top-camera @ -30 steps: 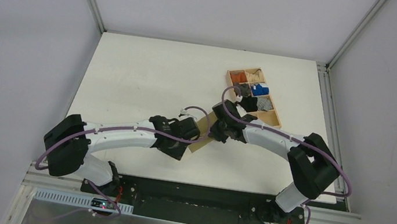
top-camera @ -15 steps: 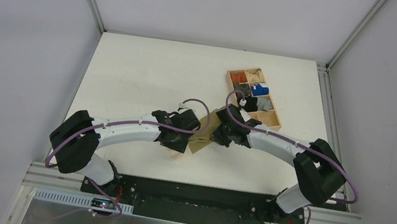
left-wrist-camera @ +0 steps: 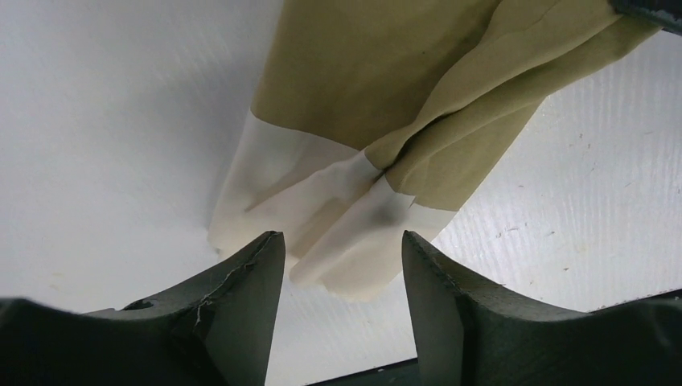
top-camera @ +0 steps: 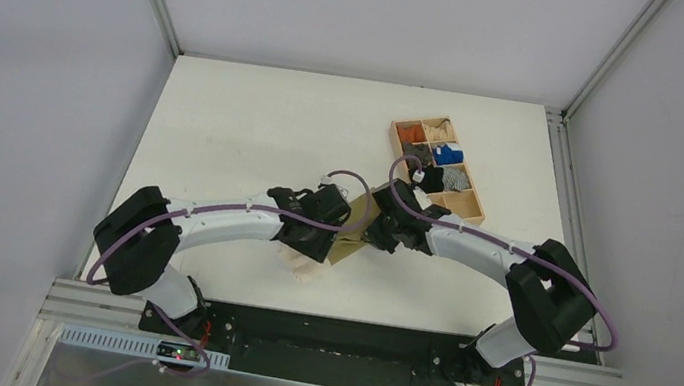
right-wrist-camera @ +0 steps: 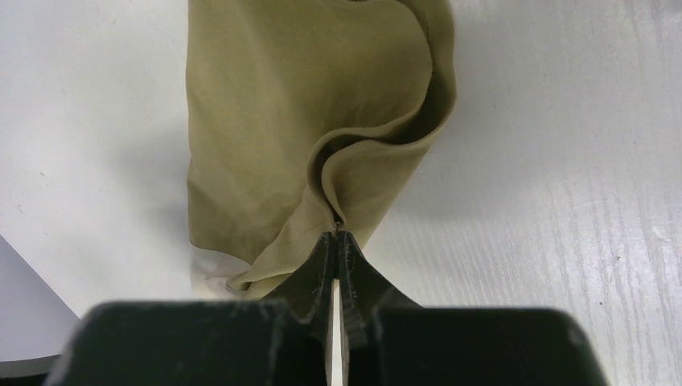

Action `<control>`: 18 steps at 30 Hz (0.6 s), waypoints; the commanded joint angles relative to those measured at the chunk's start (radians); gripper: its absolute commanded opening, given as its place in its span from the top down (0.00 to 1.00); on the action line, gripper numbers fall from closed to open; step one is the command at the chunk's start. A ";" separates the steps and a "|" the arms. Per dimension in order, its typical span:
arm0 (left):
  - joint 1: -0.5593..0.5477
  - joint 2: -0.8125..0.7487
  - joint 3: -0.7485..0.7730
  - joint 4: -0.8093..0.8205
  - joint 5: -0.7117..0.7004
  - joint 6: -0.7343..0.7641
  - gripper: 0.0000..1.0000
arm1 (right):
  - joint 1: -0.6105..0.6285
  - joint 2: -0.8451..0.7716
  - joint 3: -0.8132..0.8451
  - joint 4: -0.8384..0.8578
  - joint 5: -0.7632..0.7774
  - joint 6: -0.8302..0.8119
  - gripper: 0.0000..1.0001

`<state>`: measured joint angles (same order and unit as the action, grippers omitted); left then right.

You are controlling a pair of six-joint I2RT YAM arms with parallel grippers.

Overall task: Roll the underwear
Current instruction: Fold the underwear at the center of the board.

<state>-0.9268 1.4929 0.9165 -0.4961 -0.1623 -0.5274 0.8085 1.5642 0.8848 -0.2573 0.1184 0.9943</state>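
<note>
1. The underwear [top-camera: 348,245] lies on the white table [top-camera: 246,129], near its front edge, between the two wrists.
2. It is an olive-khaki garment folded lengthwise into a narrow strip, with its cream waistband [left-wrist-camera: 322,201] at the end nearest the left arm.
3. The left gripper [left-wrist-camera: 342,238] hangs over that waistband end with its jaws well apart. The cream edge shows in the gap, and neither finger [left-wrist-camera: 249,289] visibly presses it.
4. The right gripper [right-wrist-camera: 335,235] is closed tight, pinching a raised fold of the olive fabric [right-wrist-camera: 265,121] at its fingertips.
5. A wooden compartment tray [top-camera: 465,204] with small orange, blue, black and grey bundles sits beyond the right wrist, apart from the garment.
</note>
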 commanded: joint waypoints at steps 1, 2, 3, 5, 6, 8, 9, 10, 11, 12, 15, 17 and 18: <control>0.021 0.033 0.045 0.004 -0.003 0.121 0.45 | -0.003 -0.039 -0.003 0.010 0.010 0.014 1.00; 0.024 0.040 0.047 0.005 -0.003 0.134 0.46 | -0.002 -0.039 -0.002 0.010 0.010 0.014 1.00; 0.027 0.047 0.048 0.005 0.000 0.144 0.46 | -0.002 -0.038 -0.001 0.009 0.010 0.014 1.00; 0.034 0.056 0.051 0.007 0.011 0.163 0.45 | -0.002 -0.037 0.000 0.008 0.008 0.011 1.00; 0.036 0.061 0.054 0.009 0.015 0.175 0.44 | -0.002 -0.037 -0.001 0.008 0.009 0.012 1.00; 0.039 0.072 0.065 0.008 0.021 0.194 0.42 | -0.002 -0.035 -0.001 0.008 0.007 0.010 1.00; 0.040 0.079 0.069 0.008 0.022 0.203 0.41 | -0.002 -0.035 0.000 0.008 0.006 0.010 1.00; 0.042 0.083 0.073 0.009 0.028 0.210 0.41 | -0.002 -0.032 0.002 0.008 0.005 0.009 1.00; 0.046 0.091 0.076 0.008 0.036 0.215 0.41 | -0.002 -0.032 0.003 0.007 0.006 0.010 1.00; 0.051 0.097 0.079 0.008 0.048 0.219 0.41 | -0.002 -0.029 0.003 0.008 0.006 0.010 1.00; 0.067 0.118 0.080 0.012 0.094 0.225 0.45 | -0.002 -0.029 0.007 0.007 0.005 0.010 1.00; 0.079 0.131 0.078 0.014 0.117 0.224 0.49 | -0.002 -0.030 0.008 0.007 0.004 0.010 1.00; 0.082 0.135 0.079 0.014 0.124 0.224 0.51 | -0.002 -0.028 0.009 0.008 0.004 0.009 1.00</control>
<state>-0.8661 1.5974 0.9718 -0.4767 -0.1024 -0.3405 0.8017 1.5642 0.8848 -0.2581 0.1181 0.9943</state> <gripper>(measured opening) 0.527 0.010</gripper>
